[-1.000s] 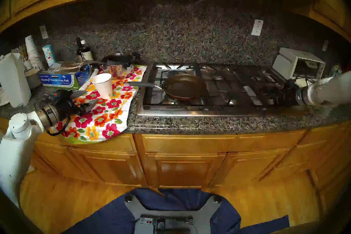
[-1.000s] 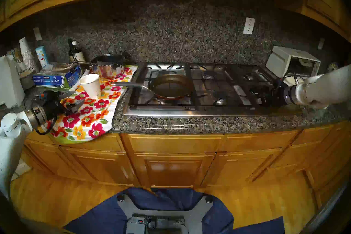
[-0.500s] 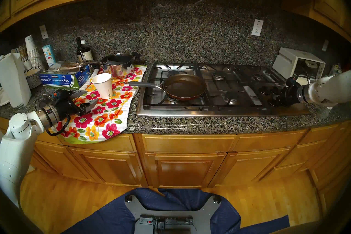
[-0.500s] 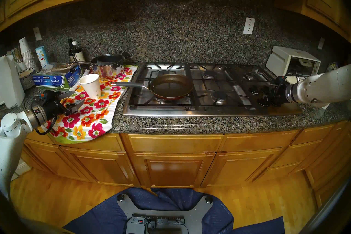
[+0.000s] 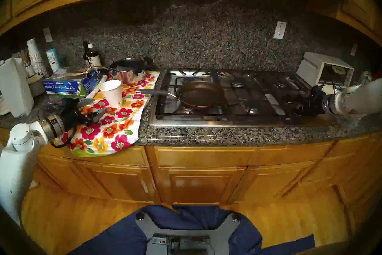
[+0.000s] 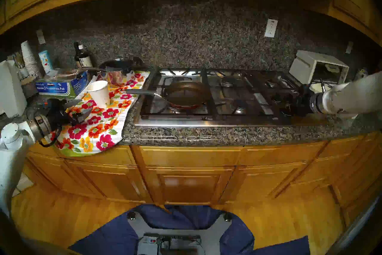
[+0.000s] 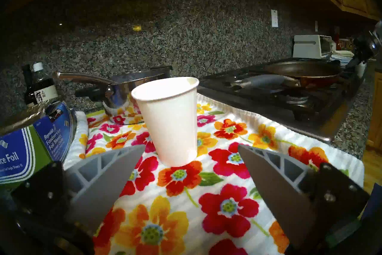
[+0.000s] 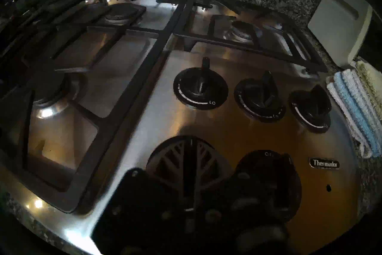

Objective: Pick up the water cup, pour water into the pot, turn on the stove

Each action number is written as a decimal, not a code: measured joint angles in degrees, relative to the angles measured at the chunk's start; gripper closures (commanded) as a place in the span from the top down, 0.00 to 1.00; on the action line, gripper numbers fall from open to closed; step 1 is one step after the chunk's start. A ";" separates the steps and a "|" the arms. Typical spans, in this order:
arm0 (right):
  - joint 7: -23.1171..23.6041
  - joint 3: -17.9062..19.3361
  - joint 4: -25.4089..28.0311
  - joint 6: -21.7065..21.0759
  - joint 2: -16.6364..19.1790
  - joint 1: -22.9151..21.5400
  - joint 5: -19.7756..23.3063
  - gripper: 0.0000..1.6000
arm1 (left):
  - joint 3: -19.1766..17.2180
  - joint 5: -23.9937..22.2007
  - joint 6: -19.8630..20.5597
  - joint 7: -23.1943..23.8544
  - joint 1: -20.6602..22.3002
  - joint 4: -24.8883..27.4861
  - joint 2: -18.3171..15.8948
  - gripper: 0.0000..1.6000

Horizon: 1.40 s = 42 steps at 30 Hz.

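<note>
The white paper water cup stands upright on a floral towel, left of the stove. My left gripper hovers open just in front of the cup, a finger to each side of its base, not touching it. The pot, a shallow brown pan, rests on the front left burner, its grey handle pointing at the cup. My right gripper sits over the front left knob of the knob cluster, fingers pressed together on its ridge.
A steel saucepan, a foil box, a dark bottle and stacked cups crowd the counter behind the cup. A white toaster oven and folded towels lie right of the stove.
My right gripper's fingers have closed onto the knob at the stove's right end. The left arm, cup and pan have stayed where they were.
</note>
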State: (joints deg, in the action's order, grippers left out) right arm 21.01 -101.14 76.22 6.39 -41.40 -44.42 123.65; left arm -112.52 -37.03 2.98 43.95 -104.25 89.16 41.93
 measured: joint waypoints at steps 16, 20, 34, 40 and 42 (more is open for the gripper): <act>2.76 -2.47 -0.14 2.20 -0.70 -0.44 -1.70 0.00 | -0.01 0.00 0.00 0.00 0.00 0.01 0.01 1.00; 3.59 -3.73 0.13 4.34 -0.95 -0.87 -3.57 0.00 | -0.01 0.00 0.00 0.00 0.00 0.01 0.01 1.00; 4.27 -4.16 -0.77 9.76 -1.03 0.56 -7.26 0.00 | -0.01 0.00 0.00 0.00 0.00 0.01 0.01 1.00; 4.61 -3.53 -1.92 11.89 -0.78 2.09 -8.30 0.00 | -0.01 0.00 0.00 0.00 0.00 0.01 0.01 1.00; 4.96 -3.43 -2.50 12.92 -0.66 2.64 -8.91 0.00 | -0.01 0.00 0.00 0.00 0.00 0.01 0.01 1.00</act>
State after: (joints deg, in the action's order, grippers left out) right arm 25.97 -104.57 73.71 19.31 -42.07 -41.78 114.73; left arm -112.53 -37.03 2.98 43.95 -104.25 89.17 41.94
